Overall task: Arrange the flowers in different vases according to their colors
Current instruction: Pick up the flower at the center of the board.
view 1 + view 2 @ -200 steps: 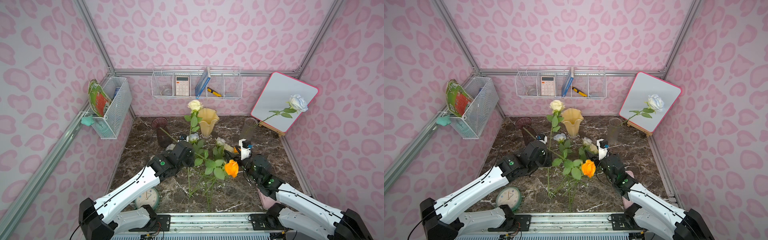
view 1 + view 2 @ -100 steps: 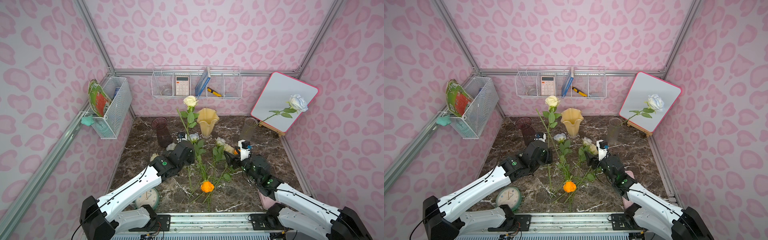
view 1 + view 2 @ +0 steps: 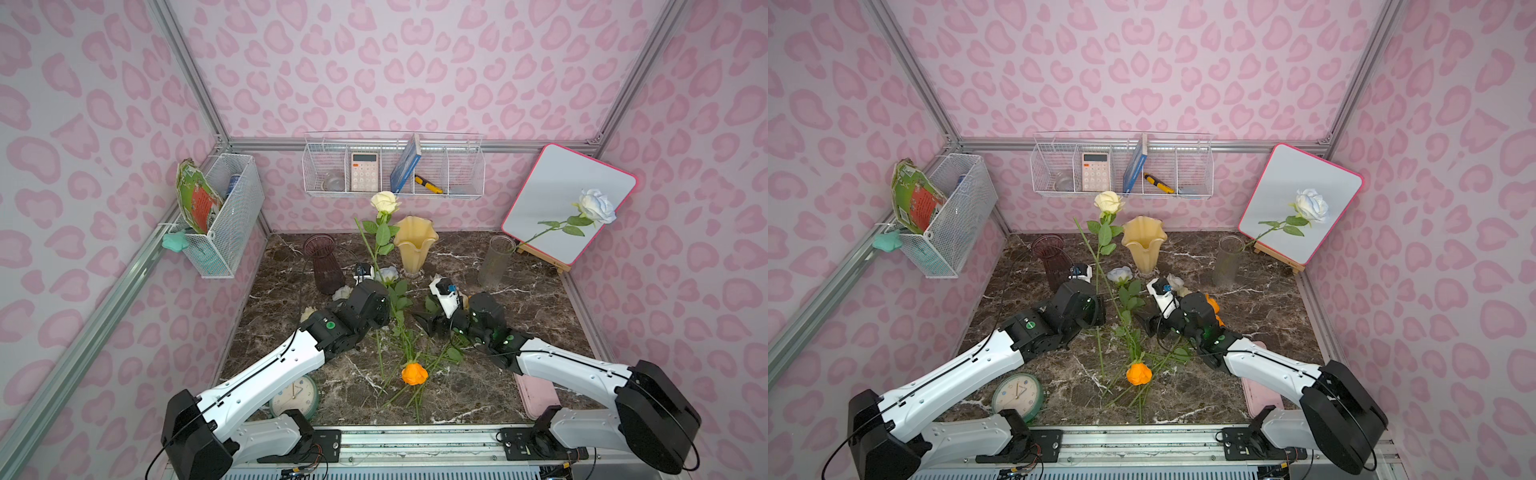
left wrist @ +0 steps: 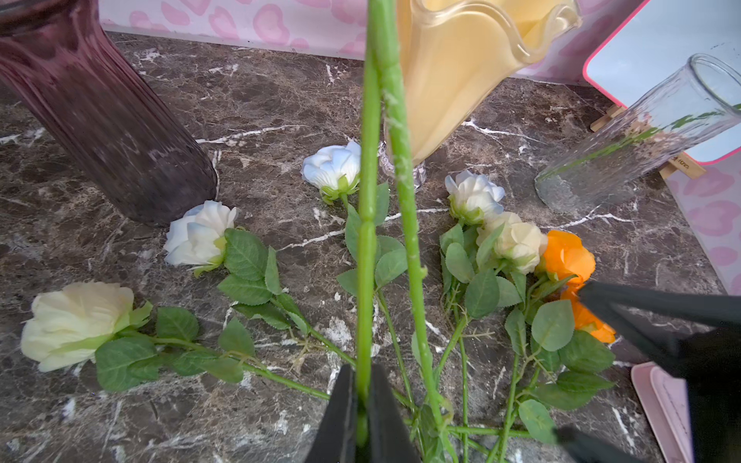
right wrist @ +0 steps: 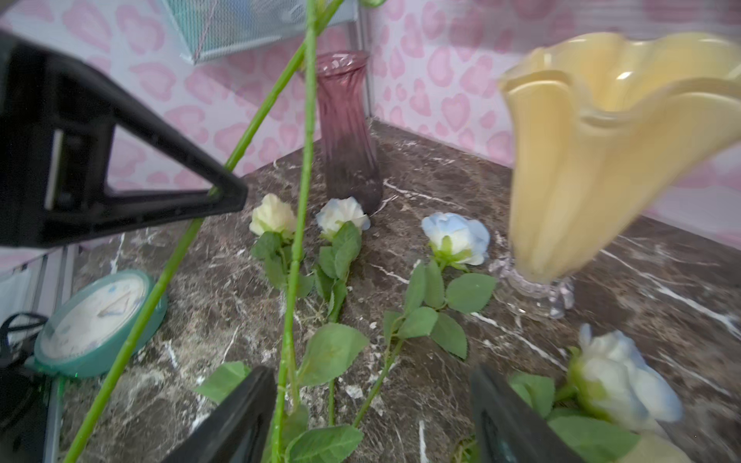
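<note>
On the dark marble table (image 3: 519,299), in front of the yellow vase (image 3: 415,245), our left gripper (image 4: 363,405) pinches the stem of the cream rose (image 3: 385,202) about midway. We think it light, top-heavy, bendy. The right gripper (image 5: 373,413) stands wide, empty.

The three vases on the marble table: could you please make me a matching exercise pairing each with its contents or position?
Things:
1. purple vase
2. yellow vase
3. clear vase

States:
A. holds one blue-tinged rose
B. empty, in the middle of the row
C. empty, nearest the side wire basket

Pairs: 1-C, 2-B, 3-A
</note>
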### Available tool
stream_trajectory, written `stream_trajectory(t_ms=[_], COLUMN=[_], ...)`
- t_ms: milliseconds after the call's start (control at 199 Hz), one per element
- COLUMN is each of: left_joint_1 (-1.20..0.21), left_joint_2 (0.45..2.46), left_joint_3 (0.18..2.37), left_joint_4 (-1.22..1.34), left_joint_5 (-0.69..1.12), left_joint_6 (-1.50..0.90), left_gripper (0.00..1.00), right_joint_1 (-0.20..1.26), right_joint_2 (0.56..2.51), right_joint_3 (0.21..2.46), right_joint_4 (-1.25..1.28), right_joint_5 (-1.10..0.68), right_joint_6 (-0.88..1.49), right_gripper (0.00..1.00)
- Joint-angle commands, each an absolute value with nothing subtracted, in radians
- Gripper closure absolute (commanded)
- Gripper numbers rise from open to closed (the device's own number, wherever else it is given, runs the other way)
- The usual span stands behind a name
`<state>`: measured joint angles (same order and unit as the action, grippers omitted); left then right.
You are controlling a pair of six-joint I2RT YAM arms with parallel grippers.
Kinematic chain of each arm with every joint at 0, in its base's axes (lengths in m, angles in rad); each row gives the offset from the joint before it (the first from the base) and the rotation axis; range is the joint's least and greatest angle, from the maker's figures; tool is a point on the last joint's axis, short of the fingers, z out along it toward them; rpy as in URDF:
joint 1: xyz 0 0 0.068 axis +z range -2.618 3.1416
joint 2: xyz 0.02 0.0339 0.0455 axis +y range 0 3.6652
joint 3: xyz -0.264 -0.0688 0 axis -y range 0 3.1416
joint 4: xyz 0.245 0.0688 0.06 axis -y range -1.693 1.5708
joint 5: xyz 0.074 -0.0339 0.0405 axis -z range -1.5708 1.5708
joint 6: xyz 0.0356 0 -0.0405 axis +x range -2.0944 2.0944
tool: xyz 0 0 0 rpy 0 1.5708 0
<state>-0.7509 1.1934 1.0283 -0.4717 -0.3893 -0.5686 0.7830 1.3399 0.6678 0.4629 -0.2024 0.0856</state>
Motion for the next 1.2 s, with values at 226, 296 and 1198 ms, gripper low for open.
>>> stream_trajectory(t_ms=[226, 296, 1198], left_joint_1=[-0.744, -0.737, -0.486], left_joint_2=[1.190, 1.198, 1.241], left_joint_3=[1.043, 1.045, 1.353], left_joint_4=[-0.479, -0.476, -0.604], left_joint_5=[-0.386, -0.378, -0.460], left_joint_6=[-0.551, -0.546, -0.173], left_gripper=[1.00, 1.00, 1.00], right_joint_1=[0.834, 0.835, 0.706], right_joint_2=[1.388, 1.394, 1.496], right_joint_3=[0.759, 0.759, 0.841], right_joint_4=[0.405, 0.430, 0.394], right_joint_5=[-0.011, 0.045, 0.099], right_joint_6=[-0.282, -0.323, -0.059], right_gripper=[0.23, 0.23, 0.24])
